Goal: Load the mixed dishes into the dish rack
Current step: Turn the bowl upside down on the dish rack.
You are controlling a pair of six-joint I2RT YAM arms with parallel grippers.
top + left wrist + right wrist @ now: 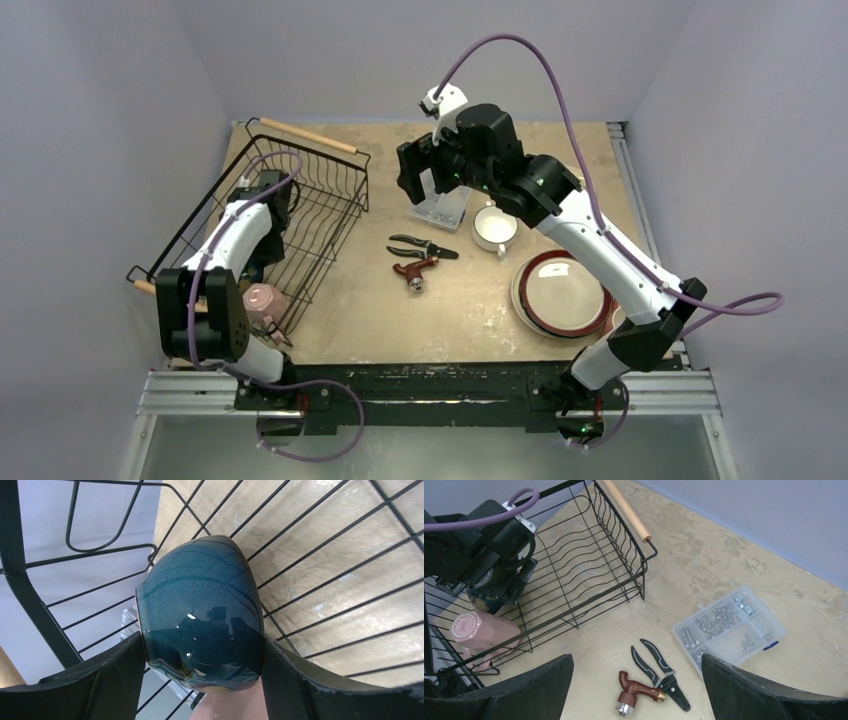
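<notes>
From above, the left arm reaches down into the dish rack (318,205), with the left gripper (262,200) low inside it, towards its left wall. A pink mug (265,300) lies at the rack's near end. Right of the rack, out on the table, are black pliers (425,246), a red-brown hose nozzle (415,272) and a clear compartment box (440,208). Farther from the rack are a white cup (494,228) and a stack of red-and-black-rimmed plates (563,293). The right gripper (420,170) hovers over the box.

The left wrist camera shows a glossy teal bowl (202,615) tipped on its side and clamped between the two fingers (110,680), which press on its opposite flanks. Rack wires run behind it. A pink surface shows just below, probably the mug, though too little of it shows to be sure.

The right wrist camera shows its own jaws spread wide with nothing between them, above the pliers and the nozzle just outside the rack's near-right corner.

The step in hand looks like setting the bowl down in the rack. To do it well, lower the bowl until it bears on the bottom wires beside the mug, not on top of it. Release only once it is supported, since the glazed curve could roll or slip. Then lift straight up so the fingers clear the rack's wires.
</notes>
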